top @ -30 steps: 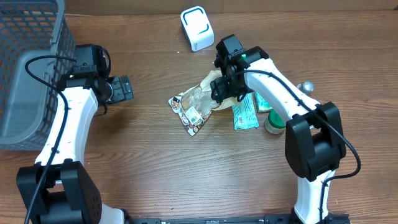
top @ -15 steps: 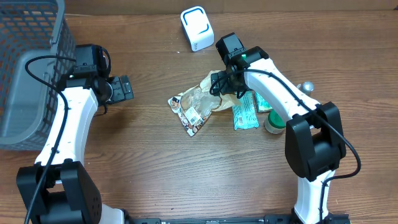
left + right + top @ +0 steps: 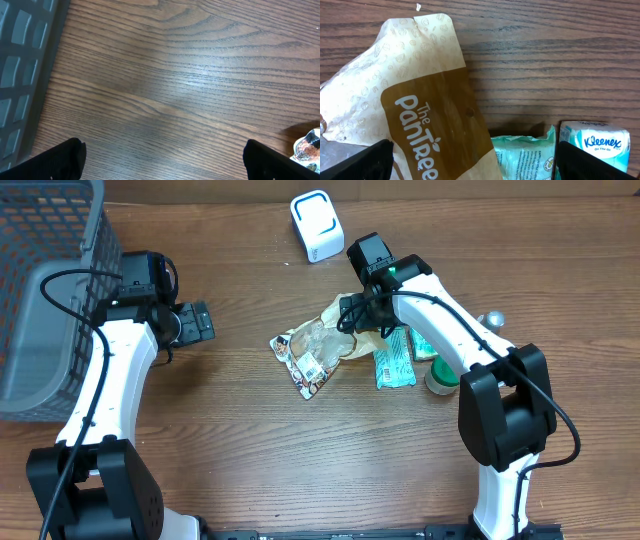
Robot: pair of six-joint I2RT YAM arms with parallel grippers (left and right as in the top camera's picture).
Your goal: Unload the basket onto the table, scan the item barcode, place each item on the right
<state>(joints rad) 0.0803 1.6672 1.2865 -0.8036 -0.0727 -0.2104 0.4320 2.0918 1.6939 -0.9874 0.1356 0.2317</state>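
- Brown wood-grain desk carries everything – a small pile of packets lies near its middle.
- Crinkled clear-windowed snack packet, the item to scan, lies flat at the pile's 9 o'clock end. A white barcode label faces up near its lower edge.
- Tan-and-brown paper printed "The PanTree" forms the packet's 2 o'clock end.
- Mint-green foil packet sits at that end's 4 o'clock. A white Kleenex tissue pack lies just beside it, on the wrist view's right.
- White rounded box-shaped scanner stands at 12 o'clock from the pile, well apart from it and near the desk's far edge.
- Grey plastic lattice basket fills the 9 o'clock side of the desk.
- Right claw hangs over the packet's paper end with its jaws spread wide and nothing clamped between them. I cannot tell whether it touches the paper.
- Left claw is near the basket at 9 o'clock from the pile – jaws wide apart over bare wood, gripping nothing.
- Its camera catches only a corner of the snack packet, at the 4 o'clock edge of the view.
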